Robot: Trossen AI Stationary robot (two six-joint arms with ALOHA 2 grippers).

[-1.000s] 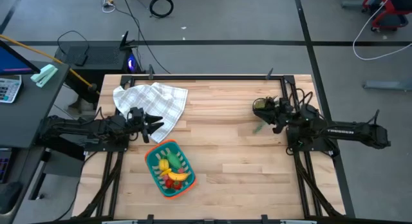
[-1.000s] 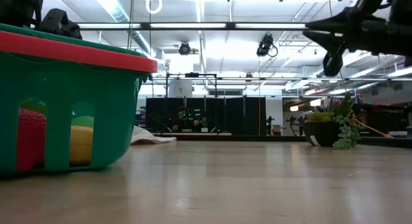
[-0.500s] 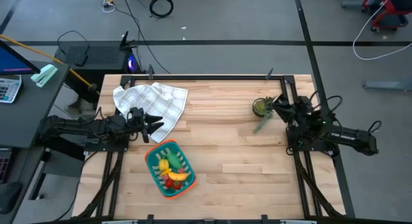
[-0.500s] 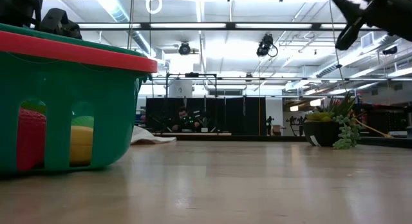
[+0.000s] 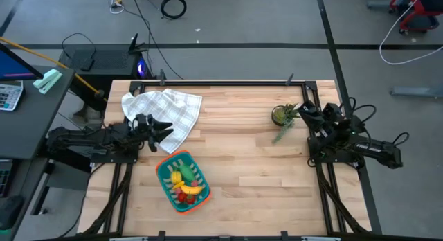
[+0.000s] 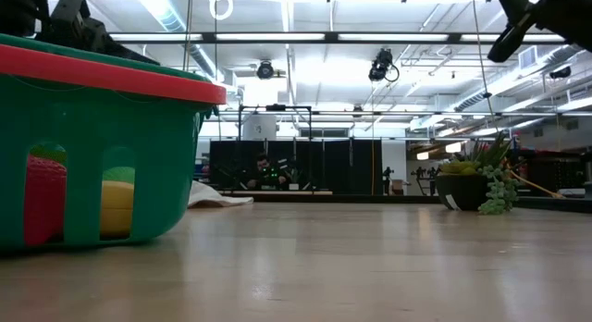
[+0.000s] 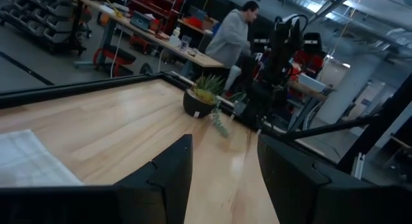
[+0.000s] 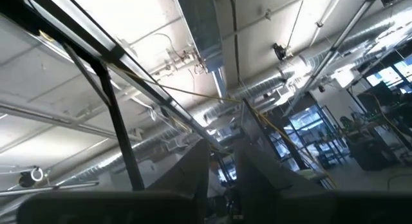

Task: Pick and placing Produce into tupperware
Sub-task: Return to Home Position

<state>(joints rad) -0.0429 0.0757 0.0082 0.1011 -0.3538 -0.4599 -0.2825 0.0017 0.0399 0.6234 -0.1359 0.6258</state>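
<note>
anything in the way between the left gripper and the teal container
Nothing visible does. The left gripper hangs over the edge of the white cloth; only the cloth's flat corner lies between it and the teal container. The right gripper is by the plant.

The tupperware (image 5: 160, 175) sat front-left on the table (image 5: 249, 165), the produce (image 5: 184, 183) in it; the cloth (image 5: 166, 106) lay behind it, toward the far left corner; the left gripper (image 5: 165, 129) hung over the cloth's near edge; the potted plant (image 5: 280, 116) stood far right, the right gripper (image 5: 303, 111) just beside it.
</note>
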